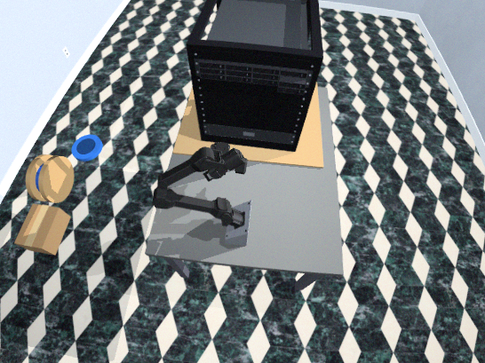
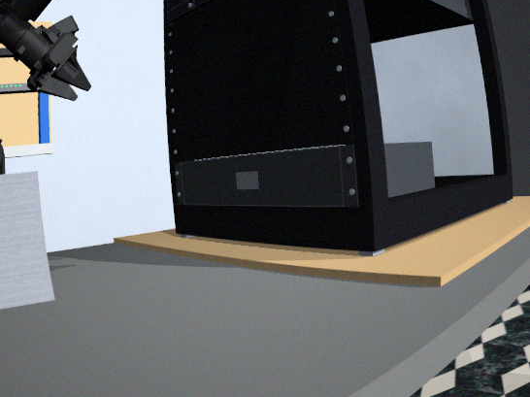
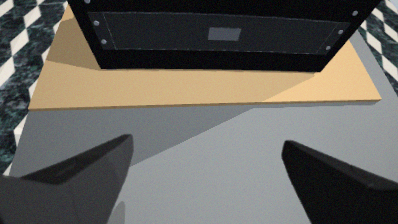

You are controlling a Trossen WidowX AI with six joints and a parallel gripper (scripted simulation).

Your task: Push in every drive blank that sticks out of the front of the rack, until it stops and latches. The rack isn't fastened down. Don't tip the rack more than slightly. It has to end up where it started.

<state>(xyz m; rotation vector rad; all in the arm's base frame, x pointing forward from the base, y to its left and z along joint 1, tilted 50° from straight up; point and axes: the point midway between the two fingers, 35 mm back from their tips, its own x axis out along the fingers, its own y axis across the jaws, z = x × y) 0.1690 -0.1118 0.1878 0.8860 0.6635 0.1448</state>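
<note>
The drive blanks [image 1: 237,73], thin dark panels in rows high on the rack's front, are too dim to count or judge for protrusion; the exterior view crops them. One black metal open-frame rack [image 1: 255,51] [image 2: 363,117] [image 3: 210,61] stands on one tan rectangular board [image 1: 253,155] [image 2: 291,263] [image 3: 175,90]. The single black two-fingered claw [image 1: 242,162] [image 2: 83,94] [image 3: 209,145] is open, apart from the rack. No writing is legible.

The rack [image 1: 255,51] [image 2: 361,117] [image 3: 210,61] is black, its screws silvery. The board [image 1: 284,157] [image 2: 291,263] [image 3: 190,87] is pale tan, the table [image 1: 289,209] [image 2: 204,321] [image 3: 210,165] grey. The floor [image 1: 391,240] [image 2: 485,346] [image 3: 25,37] has a diamond pattern — cream against marbled dark green. The ring [image 1: 96,153] is bright blue — the wall [image 1: 58,14] [image 2: 116,117] pale blue.
</note>
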